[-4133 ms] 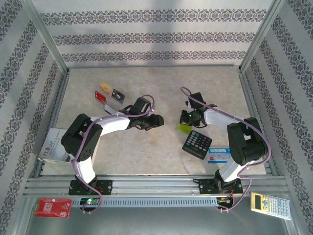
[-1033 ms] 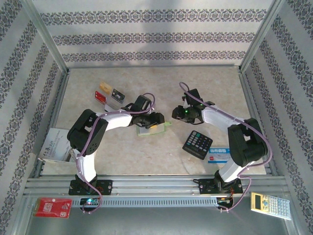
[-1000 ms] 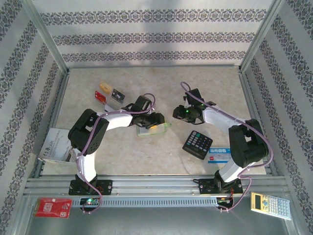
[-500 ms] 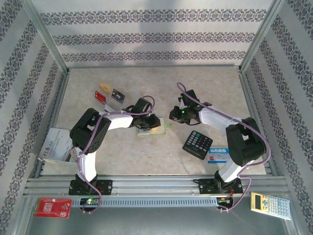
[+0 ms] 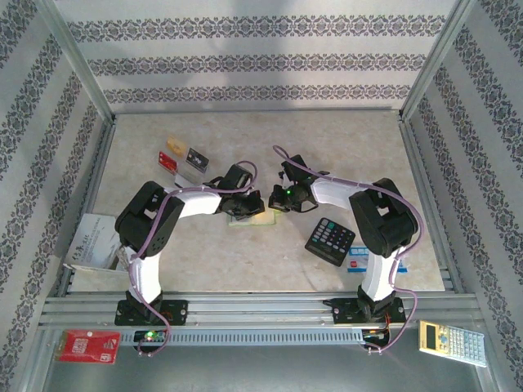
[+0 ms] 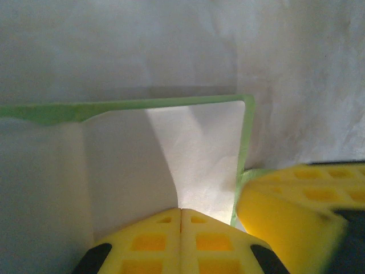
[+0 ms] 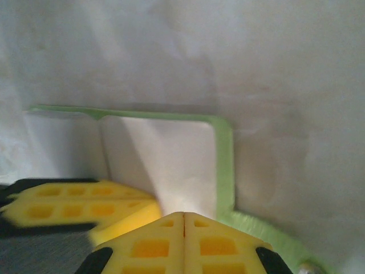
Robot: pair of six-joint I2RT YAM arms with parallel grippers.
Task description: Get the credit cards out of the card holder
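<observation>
Well left of the calculator (image 5: 329, 240), the credit cards (image 5: 184, 157) stayed put. The left tool (image 5: 253, 209) had snapped its pads together over the card holder (image 5: 243, 220), which lay open on the surface just left of the calculator. The right tool (image 5: 274, 202), pads likewise closed, had swung in to the holder's right edge.

**Matt Faces, Bare Metal**

Smooth, matt cream inside the card holder (image 6: 188, 142), edged in lime-green plastic. Pale, marbled, faintly sheened table (image 5: 351, 147). Black matt plastic on the calculator (image 5: 329, 240). Bare brushed metal along the rails (image 5: 261, 309).
</observation>
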